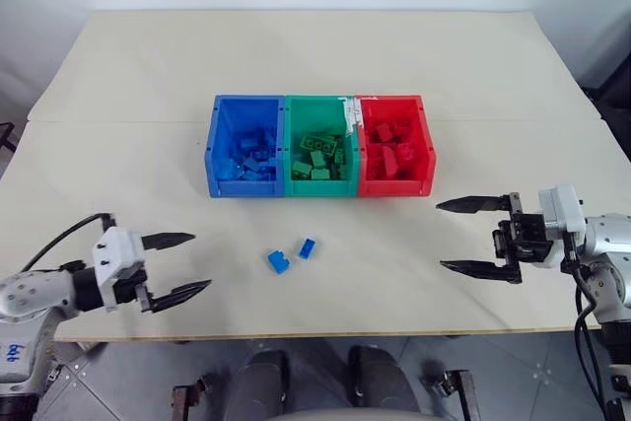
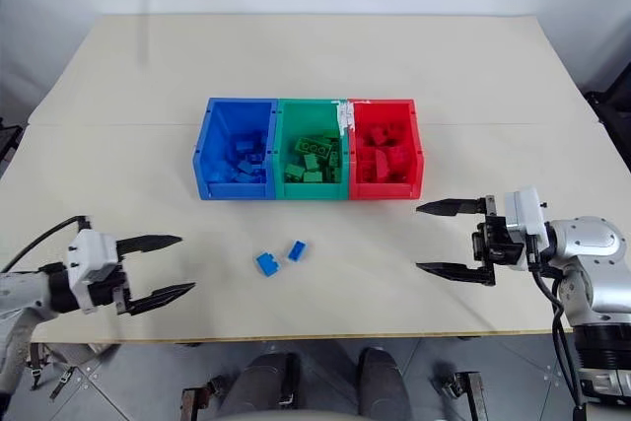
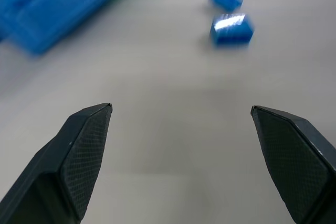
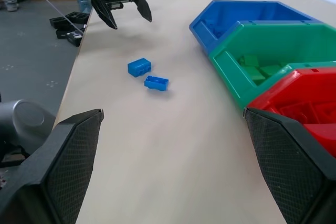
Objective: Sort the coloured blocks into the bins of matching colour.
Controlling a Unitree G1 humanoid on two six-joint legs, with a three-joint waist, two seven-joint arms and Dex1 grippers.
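Note:
Two blue blocks lie on the table in front of the bins: one point(image 1: 279, 261) nearer the front edge, the other point(image 1: 307, 247) just beside it. The joined bins stand mid-table: blue bin point(image 1: 219, 160), green bin point(image 1: 314, 185), red bin point(image 1: 424, 155), each holding several blocks of its own colour. My left gripper point(image 1: 181, 266) hovers open near the front left of the table, pointing toward the two blue blocks point(image 3: 231, 28). My right gripper point(image 1: 463, 236) is open at the front right, pointing left, empty. Its wrist view shows both blue blocks point(image 4: 139, 67) and the left gripper point(image 4: 122, 9) beyond.
The cream table point(image 1: 315, 66) has wide bare room behind and beside the bins. Its front edge point(image 1: 325, 334) runs just below both grippers. A seam crosses the table at the bins' back.

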